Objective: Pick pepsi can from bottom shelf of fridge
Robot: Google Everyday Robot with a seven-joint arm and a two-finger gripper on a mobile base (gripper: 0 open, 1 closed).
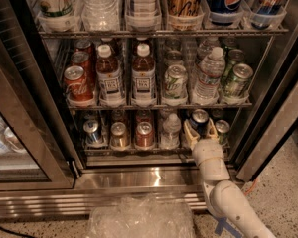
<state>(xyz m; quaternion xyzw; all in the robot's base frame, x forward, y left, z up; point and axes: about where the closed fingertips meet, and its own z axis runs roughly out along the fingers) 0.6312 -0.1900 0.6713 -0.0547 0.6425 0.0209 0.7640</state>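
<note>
The fridge (pixel 268 83) stands open with its wire racks in view. On the bottom shelf (pixel 139 150) stands a row of cans. The pepsi can (pixel 198 119), dark navy with a silver top, is second from the right. My gripper (pixel 199 131) reaches in from the lower right on a white arm. Its tan fingers (pixel 189 133) sit on either side of the pepsi can and hold it. The can's top stands a little higher than its neighbours' tops.
A green can (pixel 222 129) stands right of the pepsi can and a clear water bottle (pixel 170 130) left of it. Further left are copper cans (pixel 144 134) and a blue-and-silver can (pixel 92 131). The middle rack (pixel 154 104) hangs low above. Crumpled clear plastic (pixel 139 217) lies on the floor.
</note>
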